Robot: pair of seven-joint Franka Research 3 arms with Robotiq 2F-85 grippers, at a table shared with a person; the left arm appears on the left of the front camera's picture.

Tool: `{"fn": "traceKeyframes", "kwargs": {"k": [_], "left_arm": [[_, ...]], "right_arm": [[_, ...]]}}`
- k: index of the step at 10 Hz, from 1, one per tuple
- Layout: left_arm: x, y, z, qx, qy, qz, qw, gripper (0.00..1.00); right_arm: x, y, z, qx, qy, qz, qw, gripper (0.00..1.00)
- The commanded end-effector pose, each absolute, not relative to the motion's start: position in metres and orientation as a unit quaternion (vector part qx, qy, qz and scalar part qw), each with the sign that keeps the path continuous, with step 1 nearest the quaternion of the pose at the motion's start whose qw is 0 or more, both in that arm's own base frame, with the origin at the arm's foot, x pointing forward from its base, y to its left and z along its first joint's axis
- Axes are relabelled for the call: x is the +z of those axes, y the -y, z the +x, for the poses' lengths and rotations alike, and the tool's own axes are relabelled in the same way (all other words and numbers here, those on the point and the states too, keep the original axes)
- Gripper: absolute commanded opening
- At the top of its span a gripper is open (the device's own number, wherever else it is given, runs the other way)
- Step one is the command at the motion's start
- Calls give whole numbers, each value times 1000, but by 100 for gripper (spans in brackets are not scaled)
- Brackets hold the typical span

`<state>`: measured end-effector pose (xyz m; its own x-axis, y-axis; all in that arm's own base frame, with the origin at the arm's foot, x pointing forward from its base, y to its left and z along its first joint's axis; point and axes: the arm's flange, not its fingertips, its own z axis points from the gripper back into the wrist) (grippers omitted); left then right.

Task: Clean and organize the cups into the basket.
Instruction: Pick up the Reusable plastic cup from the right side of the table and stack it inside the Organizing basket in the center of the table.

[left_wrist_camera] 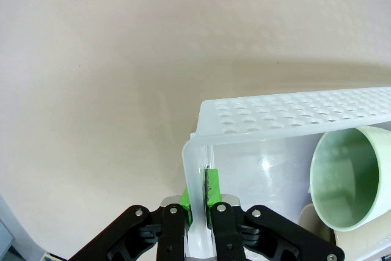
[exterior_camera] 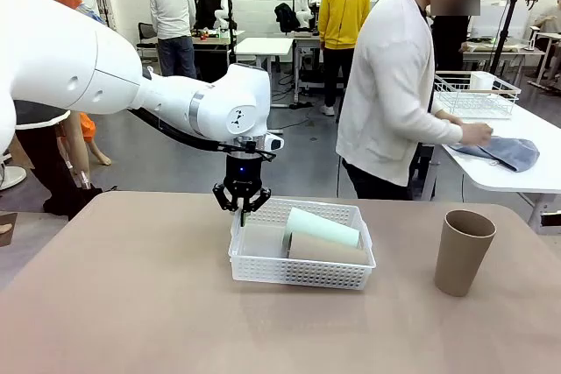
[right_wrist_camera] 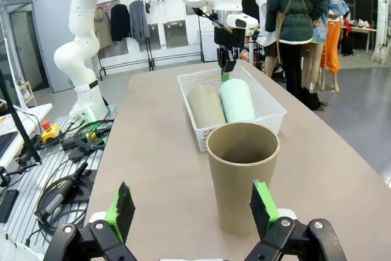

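Careful: left gripper clamped on wall of white perforated plastic basket, 10 o'clock corner; pale mint tumbler and tan tumbler lie inside. Pull hard and you risk wall slipping, basket tipping. Remaining upright tan tumbler at basket's 3 o'clock, ahead of spread fingers of right gripper.

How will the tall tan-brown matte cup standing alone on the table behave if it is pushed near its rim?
The tall tan-brown matte cup stands upright on its narrower end, so a push near the rim would probably tip it. Once down, its tapered round body would likely roll in a curve. It looks empty, so probably light.
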<state>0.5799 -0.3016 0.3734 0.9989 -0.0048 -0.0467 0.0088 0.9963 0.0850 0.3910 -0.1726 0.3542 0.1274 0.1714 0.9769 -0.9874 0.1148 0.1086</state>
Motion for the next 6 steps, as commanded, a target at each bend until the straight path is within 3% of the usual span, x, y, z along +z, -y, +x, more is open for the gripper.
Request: {"fn": "traceKeyframes", "kwargs": {"k": [1, 6], "left_arm": [[375, 301, 579, -3, -22, 42, 999, 3], [375, 301, 579, -3, -22, 42, 999, 3]], "right_arm": [[337, 175, 398, 499, 434, 442, 606, 100], [278, 181, 415, 505, 394, 462, 614, 100]]}}
